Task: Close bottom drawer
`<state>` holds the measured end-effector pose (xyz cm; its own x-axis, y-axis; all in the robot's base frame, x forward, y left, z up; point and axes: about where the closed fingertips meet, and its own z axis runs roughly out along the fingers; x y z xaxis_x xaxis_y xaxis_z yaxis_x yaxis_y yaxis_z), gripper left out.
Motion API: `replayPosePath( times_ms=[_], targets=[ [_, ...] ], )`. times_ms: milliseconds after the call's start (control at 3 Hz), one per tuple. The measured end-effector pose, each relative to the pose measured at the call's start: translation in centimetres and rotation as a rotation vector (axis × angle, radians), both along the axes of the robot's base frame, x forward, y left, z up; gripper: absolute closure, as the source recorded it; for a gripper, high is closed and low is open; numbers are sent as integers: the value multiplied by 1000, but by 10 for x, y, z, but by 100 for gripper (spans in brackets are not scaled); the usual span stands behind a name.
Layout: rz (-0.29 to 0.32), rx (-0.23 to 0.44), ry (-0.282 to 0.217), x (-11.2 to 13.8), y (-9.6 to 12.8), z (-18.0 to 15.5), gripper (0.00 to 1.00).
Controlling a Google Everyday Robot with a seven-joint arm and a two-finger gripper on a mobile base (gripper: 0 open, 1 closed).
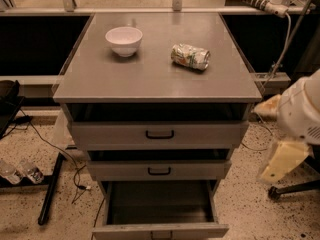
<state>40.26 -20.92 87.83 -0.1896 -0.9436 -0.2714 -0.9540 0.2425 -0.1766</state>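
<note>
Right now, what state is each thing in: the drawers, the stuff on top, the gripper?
bottom drawer: pulled far out, nothing seen inside.
middle drawer: slightly open.
top drawer: slightly open.
bowl: upright on the cabinet.
can: crushed, lying on its side.
gripper: right of the cabinet, touching nothing.
</note>
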Motion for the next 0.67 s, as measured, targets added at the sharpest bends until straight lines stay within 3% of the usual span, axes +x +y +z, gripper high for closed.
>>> replayPosePath(
  times_ms=[333, 667],
  targets=[
    [23, 20, 29, -16, -5, -72, 42],
    [20, 15, 31, -20, -6, -83, 65]
  ],
)
